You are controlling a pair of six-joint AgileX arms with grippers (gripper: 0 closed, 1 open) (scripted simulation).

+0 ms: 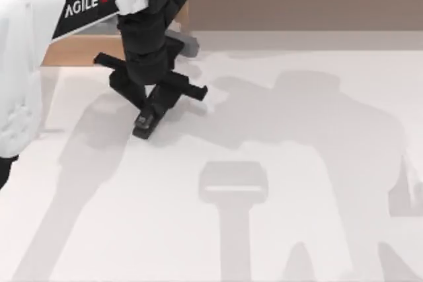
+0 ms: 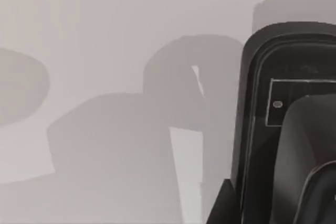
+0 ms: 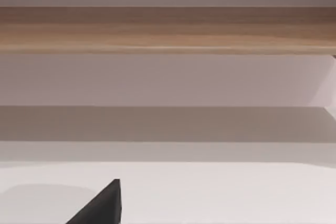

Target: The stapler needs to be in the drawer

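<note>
Your left tool (image 1: 147, 118) holds the stapler (image 1: 144, 123) above the worktop (image 1: 297, 229), toward its far left corner. The left wrist view shows the stapler (image 2: 286, 129) close up. A brown wooden unit (image 1: 297, 4) lines the far edge.

Small black stapler (image 1: 145, 121) is held above the table's left part.

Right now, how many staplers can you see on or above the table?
1. The stapler is above the white table toward the top view's left, held by the left hand. Another could be hidden beneath the arm.
</note>
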